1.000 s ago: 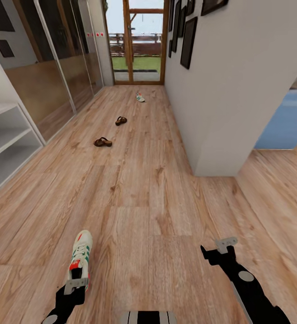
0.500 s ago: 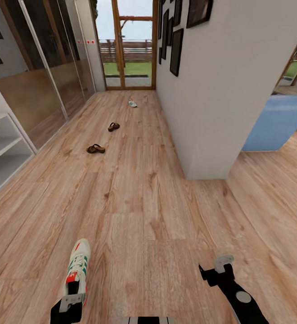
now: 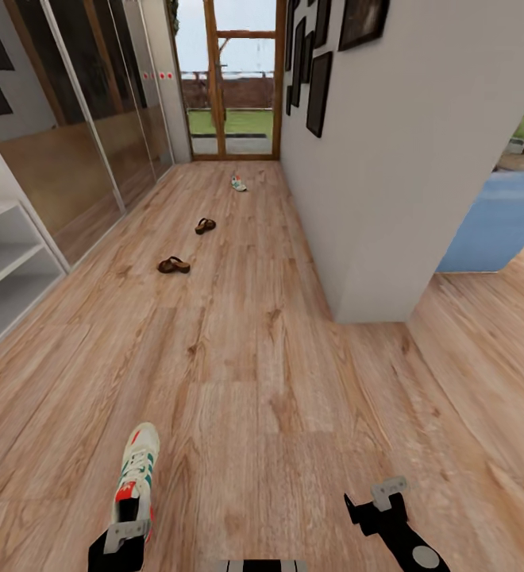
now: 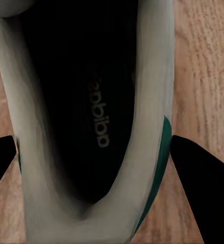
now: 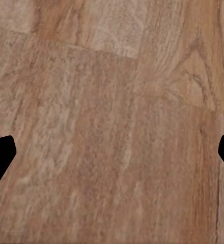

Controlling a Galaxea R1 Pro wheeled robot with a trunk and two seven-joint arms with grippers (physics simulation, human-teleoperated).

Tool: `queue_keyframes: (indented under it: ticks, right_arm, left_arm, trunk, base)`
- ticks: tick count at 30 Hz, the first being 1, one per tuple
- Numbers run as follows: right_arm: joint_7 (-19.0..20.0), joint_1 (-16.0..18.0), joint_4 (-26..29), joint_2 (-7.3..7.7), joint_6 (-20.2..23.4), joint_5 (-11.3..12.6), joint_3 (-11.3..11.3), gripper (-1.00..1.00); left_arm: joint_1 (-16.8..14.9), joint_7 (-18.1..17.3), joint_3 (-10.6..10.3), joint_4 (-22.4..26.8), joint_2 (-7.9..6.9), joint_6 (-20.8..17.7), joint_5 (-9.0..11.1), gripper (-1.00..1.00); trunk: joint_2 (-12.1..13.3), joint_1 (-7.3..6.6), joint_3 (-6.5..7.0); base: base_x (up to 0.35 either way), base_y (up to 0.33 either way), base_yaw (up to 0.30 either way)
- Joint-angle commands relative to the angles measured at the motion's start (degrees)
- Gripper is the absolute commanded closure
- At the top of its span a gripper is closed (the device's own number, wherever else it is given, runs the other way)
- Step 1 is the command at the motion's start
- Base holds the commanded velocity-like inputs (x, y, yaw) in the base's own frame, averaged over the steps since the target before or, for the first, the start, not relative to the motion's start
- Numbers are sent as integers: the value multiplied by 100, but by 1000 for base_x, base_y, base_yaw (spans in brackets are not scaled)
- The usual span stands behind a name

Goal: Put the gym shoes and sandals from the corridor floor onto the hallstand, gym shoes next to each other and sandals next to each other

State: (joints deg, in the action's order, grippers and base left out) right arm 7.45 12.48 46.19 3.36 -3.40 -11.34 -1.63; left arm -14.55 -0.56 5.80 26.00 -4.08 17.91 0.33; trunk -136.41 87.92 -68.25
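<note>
1. In the head view, we see the corridor floor [image 3: 262, 357] running ahead to a glazed door [image 3: 229, 79]. One gym shoe [image 3: 136, 473] is held in the left gripper [image 3: 121, 531], toe pointing away from us. The second gym shoe [image 3: 238, 184] lies far down the corridor near the door. The two sandals [image 3: 174, 265] [image 3: 205, 226] lie between them, well apart from each other. The hallstand [image 3: 8, 262] shows at the left edge; the shelf rows we can see carry nothing.

2. In the same view, the right gripper [image 3: 377, 500] hangs over bare floor, well apart from any shoe.

3. In the left wrist view, we look straight down into the dark opening of the near gym shoe [image 4: 96, 127], with its teal heel trim at one side. The left gripper [image 4: 99, 157] is closed, one fingertip [image 4: 2, 157] on each side of the shoe's heel. We see contact, so the shoe is clamped.

4. In the right wrist view, the right gripper [image 5: 112, 162] stands apart, its fingertips [image 5: 0, 157] at the picture edges, over wood planks [image 5: 112, 101] alone.

5. Progress: we judge the task to be near its start. Three items are on the floor, one gym shoe is in the left gripper and none is on the hallstand. The step in hand appears to be the carrying of the near gym shoe to the hallstand. Three pickups, four placements and both pairings remain.
</note>
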Motion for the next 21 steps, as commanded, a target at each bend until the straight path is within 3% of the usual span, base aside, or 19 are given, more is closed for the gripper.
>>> queue_keyframes:
  ticks: [1, 13, 18, 21]
  right_arm:
    - [28, 0, -4, -1, -19, -47, -18, -100]
    - [28, 0, -154, -2, -81, -52, -21, -100]
    - [28, 0, -318, 5, -364, -53, -21, -100]
    - [24, 0, -569, 7, -779, -53, -21, -100]
  left_arm:
    - [-4, -6, 8, -7, 0, 19, 2, 100]
    - [-4, -6, 8, -27, -1, 10, 2, 100]
    - [-4, -6, 11, -42, 3, 5, 2, 100]
    - [-4, 2, 9, -56, 3, 0, 2, 100]
  trunk:
    - [-1, 2, 1]
    - [-1, 2, 69]
    - [-1, 2, 102]
    - [-1, 2, 123]
  base:
    - [316, 87, 246]
    - [317, 87, 226]
    - [317, 87, 197]
    - [263, 50, 184]
